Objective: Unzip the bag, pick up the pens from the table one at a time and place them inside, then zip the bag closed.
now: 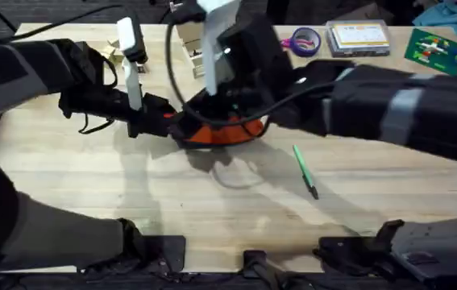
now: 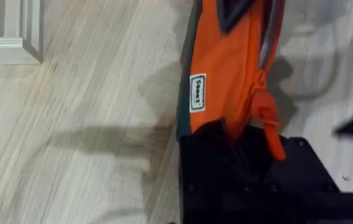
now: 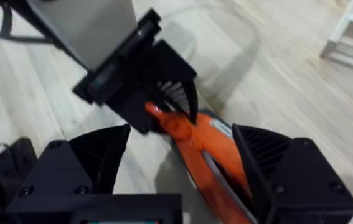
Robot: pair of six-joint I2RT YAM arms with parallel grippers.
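Nearest the camera in the overhead shot, the 2 arm bases sat along the bottom edge, with bare table (image 1: 131, 201) planks just above them. A bit further up, right of center, the green pen (image 1: 305, 170) lay loose on the wood at a slant, dark tip toward the lower right, well apart from both arms.

Past that, in the middle of the frame, the orange bag (image 1: 220, 134) was mostly buried under the 2 arms, so just a sliver of orange showed. The left gripper (image 1: 159, 122) came in from the left and was clamped down on the bag's left end. In the left wrist view its black fingers (image 2: 226, 146) were pinched on the end of the fabric, with the orange pull tab (image 2: 269, 121) hanging just beside them and a little white label (image 2: 198, 93) on the bag's side. The right gripper (image 3: 182, 162) reached in from the right and sat over the bag with its 2 fingers spread wide, 1 on each side of the orange fabric, not gripping anything. In that same right wrist view the left gripper showed further off, pinching the bag's far end.

At the far edge of the table, upper right, there were a roll of purple tape (image 1: 305, 40), a clear box (image 1: 359, 37) and a green card (image 1: 432, 48).
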